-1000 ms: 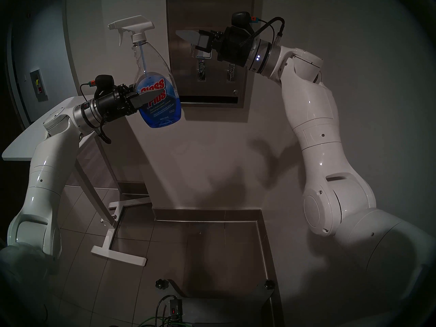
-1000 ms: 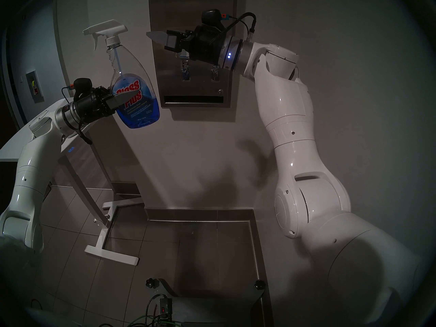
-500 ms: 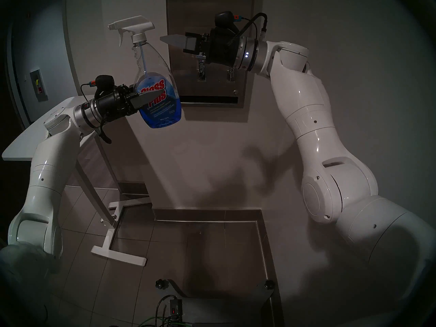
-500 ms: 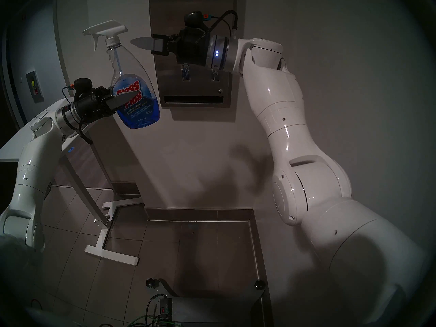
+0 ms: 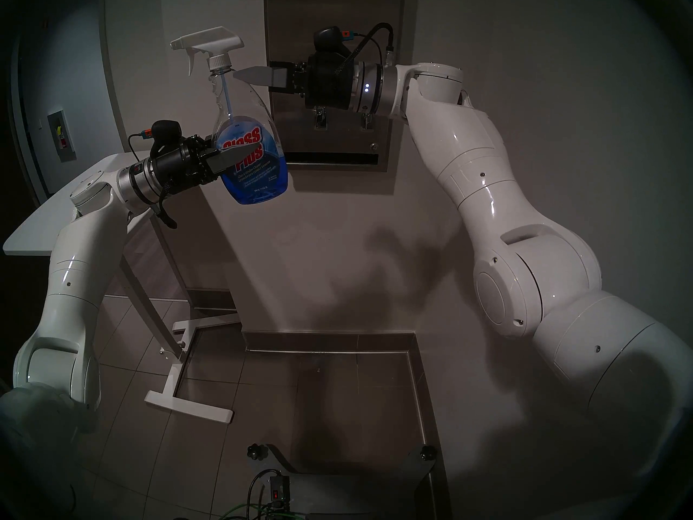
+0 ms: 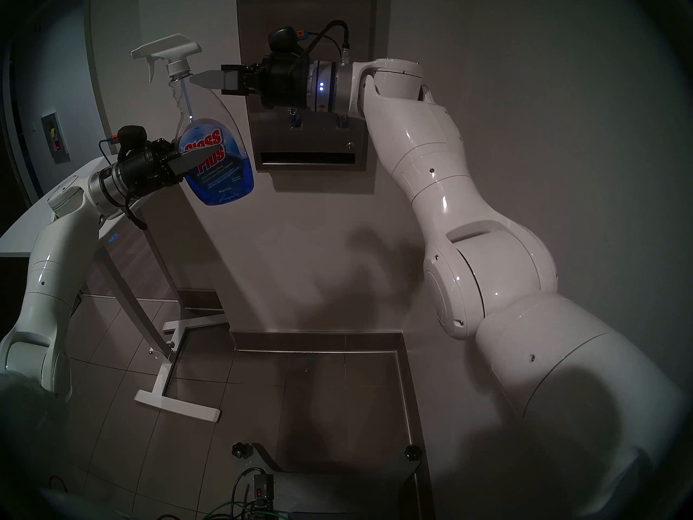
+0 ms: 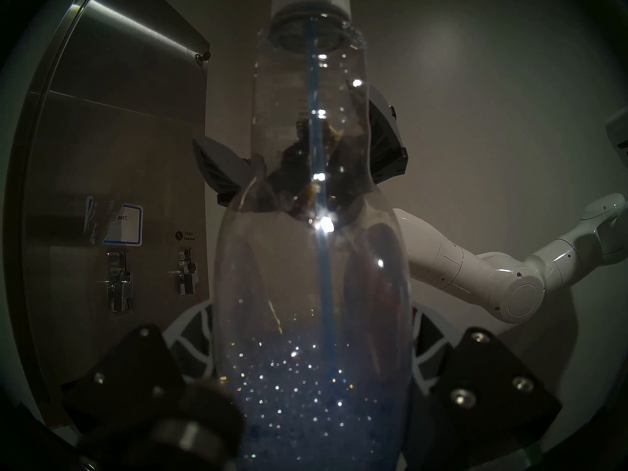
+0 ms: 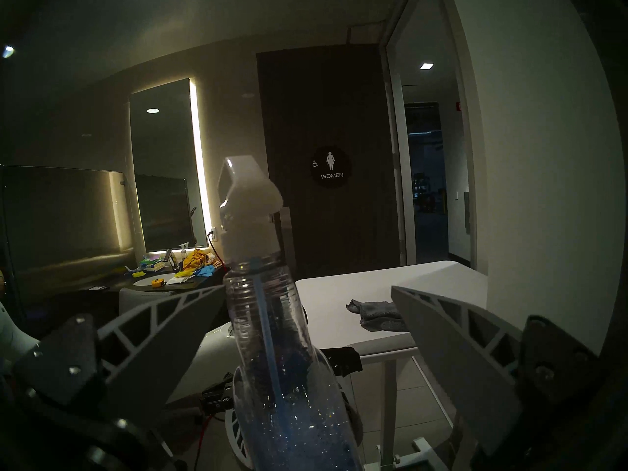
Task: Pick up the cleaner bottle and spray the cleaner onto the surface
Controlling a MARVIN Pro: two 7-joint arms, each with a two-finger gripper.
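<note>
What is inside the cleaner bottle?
The cleaner bottle holds blue liquid in its lower part only, with a blue dip tube running up to the neck. The label covers the exact liquid level.

The clear cleaner bottle (image 5: pixel 250 132), blue liquid low inside, stands upright beside the steel dispenser panel (image 5: pixel 337 27).

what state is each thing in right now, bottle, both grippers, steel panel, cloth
cleaner bottle: upright, held off the table, partly filled with blue liquid
left gripper: shut on the bottle's body
right gripper: open, fingers either side of the bottle's neck
steel panel: no drips visible
grey cloth: crumpled on the white table
</note>
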